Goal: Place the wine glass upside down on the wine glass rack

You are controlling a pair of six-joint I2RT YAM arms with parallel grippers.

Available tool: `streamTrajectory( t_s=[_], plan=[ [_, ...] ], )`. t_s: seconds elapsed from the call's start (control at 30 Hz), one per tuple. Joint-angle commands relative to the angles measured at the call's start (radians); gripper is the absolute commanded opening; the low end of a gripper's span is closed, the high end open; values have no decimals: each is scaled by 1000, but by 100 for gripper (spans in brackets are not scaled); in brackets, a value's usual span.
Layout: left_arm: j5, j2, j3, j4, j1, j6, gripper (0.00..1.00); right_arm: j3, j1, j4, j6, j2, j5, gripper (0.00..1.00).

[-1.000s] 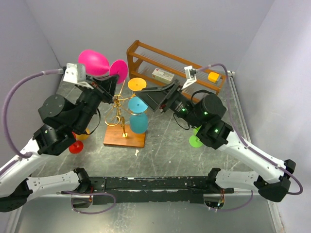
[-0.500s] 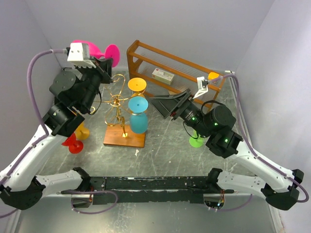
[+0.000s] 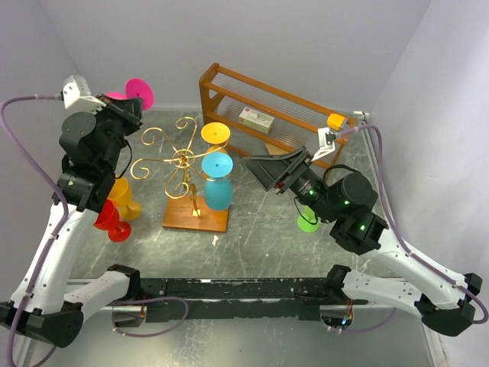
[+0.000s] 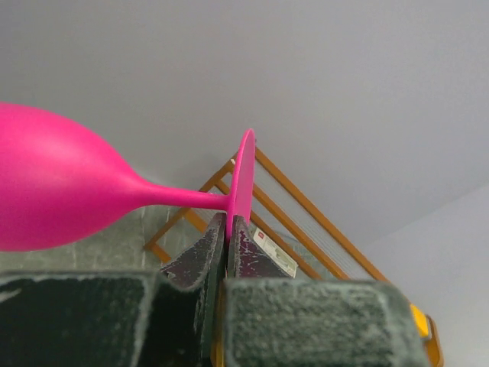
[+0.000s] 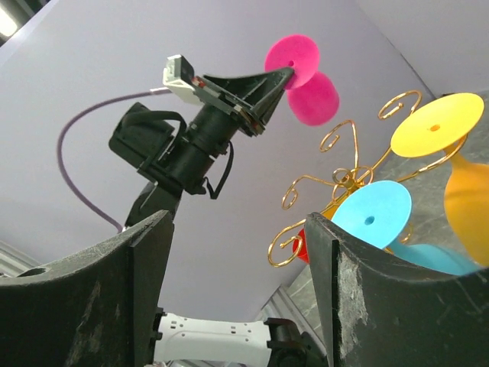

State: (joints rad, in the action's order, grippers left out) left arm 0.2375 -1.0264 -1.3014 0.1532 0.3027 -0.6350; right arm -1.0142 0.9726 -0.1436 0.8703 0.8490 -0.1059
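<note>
The left claw (image 4: 228, 233) is pinched shut on the very edge of the pink wine glass (image 4: 69, 187), gripping only the thin rim of its foot (image 4: 243, 180). The glass is up in the air at the far left, close to the side wall (image 3: 46, 84). It is above and to the left of the rack (image 3: 179, 160) and touches none of its gold scrolls. The wrist view shows the stem running sideways from the fingers, with the bowl hanging well out to one side. The right claw (image 3: 258, 173) stands wide open with nothing in it, on the other side of the rack.

The grip looks like the main risk. With so little of the foot between the pads and the bowl's weight far out, I judge that the glass could swivel or slip when the wrist turns it over. The swing could also bump the bowl against the wall.

At the rack, the stem has to slide into a narrow gap between the wire arms. A slightly wrong approach could catch a scroll and rock the stand on its wooden base (image 3: 195, 218). It could also knock the blue glass (image 3: 218, 183) or the yellow glass (image 3: 215, 132) already hanging there.

As for writing, a small pale box (image 3: 256, 118) on the wooden shelf (image 3: 229, 84) carries some print, but it is too small to read. No brand shows elsewhere.
</note>
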Motion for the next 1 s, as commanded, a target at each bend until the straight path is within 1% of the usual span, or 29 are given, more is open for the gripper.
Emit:
streamTrajectory(
  t_s=[0.0,0.1,0.17,0.37,0.47,0.6,0.67,0.97],
  plan=[
    [-52,50,59,33,-80,-243,7,7,0,17,17,-19,-12,69],
    [-29,97,118,55,-92,-333,7,43,0,16,22,-23,-20,69],
    [-23,128,136,74,-93,-364,7,49,0,14,24,-22,-24,69],
    [42,188,156,168,-93,-459,7,36,0,12,22,-7,-17,69],
    [70,191,148,227,-93,-505,7,31,0,11,21,-5,-18,69],
    [65,176,149,276,-93,-528,7,26,0,19,18,-10,-26,69],
    [41,177,159,287,-93,-528,7,28,0,22,18,-14,-34,69],
    [-59,223,210,259,-93,-486,7,35,0,33,23,-22,-48,68]
  ],
)
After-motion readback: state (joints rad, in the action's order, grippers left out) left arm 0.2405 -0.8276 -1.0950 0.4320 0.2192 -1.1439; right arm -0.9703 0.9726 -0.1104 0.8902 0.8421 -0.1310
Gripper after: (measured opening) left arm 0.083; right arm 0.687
